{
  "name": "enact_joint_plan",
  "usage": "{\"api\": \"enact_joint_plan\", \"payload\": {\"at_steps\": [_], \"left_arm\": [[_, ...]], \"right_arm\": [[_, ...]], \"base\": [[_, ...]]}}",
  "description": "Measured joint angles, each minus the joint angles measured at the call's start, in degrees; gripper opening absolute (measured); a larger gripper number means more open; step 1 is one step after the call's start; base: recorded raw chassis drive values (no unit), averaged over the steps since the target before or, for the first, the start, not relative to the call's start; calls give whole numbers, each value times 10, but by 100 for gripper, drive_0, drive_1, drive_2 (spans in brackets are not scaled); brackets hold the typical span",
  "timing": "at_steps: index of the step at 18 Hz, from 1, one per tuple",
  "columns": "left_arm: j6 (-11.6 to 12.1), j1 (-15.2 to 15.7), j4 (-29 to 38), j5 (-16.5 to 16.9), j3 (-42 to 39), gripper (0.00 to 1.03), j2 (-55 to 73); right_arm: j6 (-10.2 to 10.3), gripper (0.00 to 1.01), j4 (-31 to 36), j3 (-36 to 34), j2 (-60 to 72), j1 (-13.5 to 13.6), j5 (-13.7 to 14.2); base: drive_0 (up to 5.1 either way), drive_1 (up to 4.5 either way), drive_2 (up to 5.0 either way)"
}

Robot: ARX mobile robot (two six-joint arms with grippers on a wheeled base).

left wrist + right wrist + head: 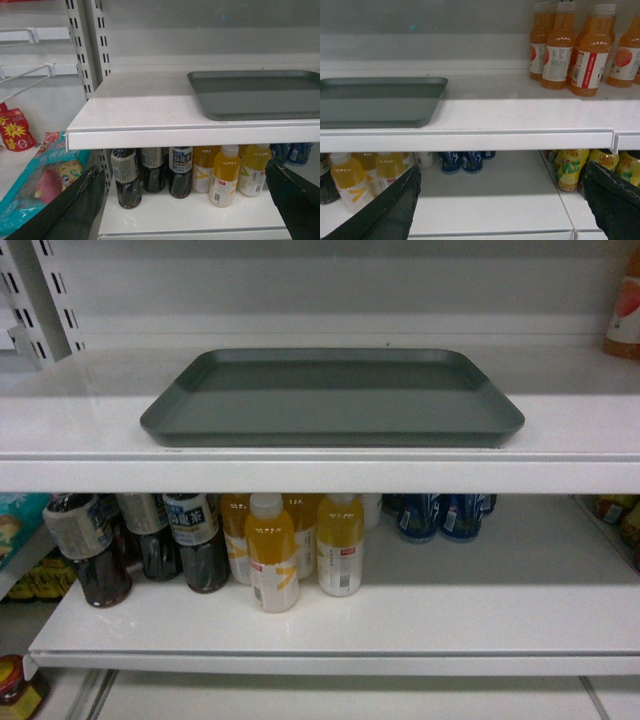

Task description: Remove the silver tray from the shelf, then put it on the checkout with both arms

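Observation:
The silver tray [335, 400] lies flat on the white shelf [320, 472], its near rim close to the front edge strip. In the left wrist view the silver tray [257, 94] sits at the upper right on the shelf [145, 102]; my left gripper [182, 197] is open, below and left of it, holding nothing. In the right wrist view the silver tray [377, 100] is at the upper left on the shelf [520, 115]; my right gripper [502, 200] is open and empty, below and right of it. Neither gripper shows in the head view. The checkout is out of view.
Dark tea bottles [150, 540], yellow juice bottles [300, 545] and blue cans [440, 515] stand on the lower shelf board [400, 620]. Orange drink bottles [580, 47] stand right of the tray. Snack bags [35, 175] lie at the left. Slotted uprights [90, 40] rise behind.

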Motion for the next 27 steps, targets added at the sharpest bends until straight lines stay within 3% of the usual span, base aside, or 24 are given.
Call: {"api": "enact_joint_plan", "payload": {"at_steps": [7, 27], "left_arm": [[0, 0, 0, 0, 0, 98, 0], [0, 0, 0, 0, 0, 98, 0]], "right_arm": [[0, 98, -2, 0, 0, 0, 0], [0, 98, 1, 0, 0, 0, 0]], "base": [[11, 445, -422], [0, 0, 0]]}}
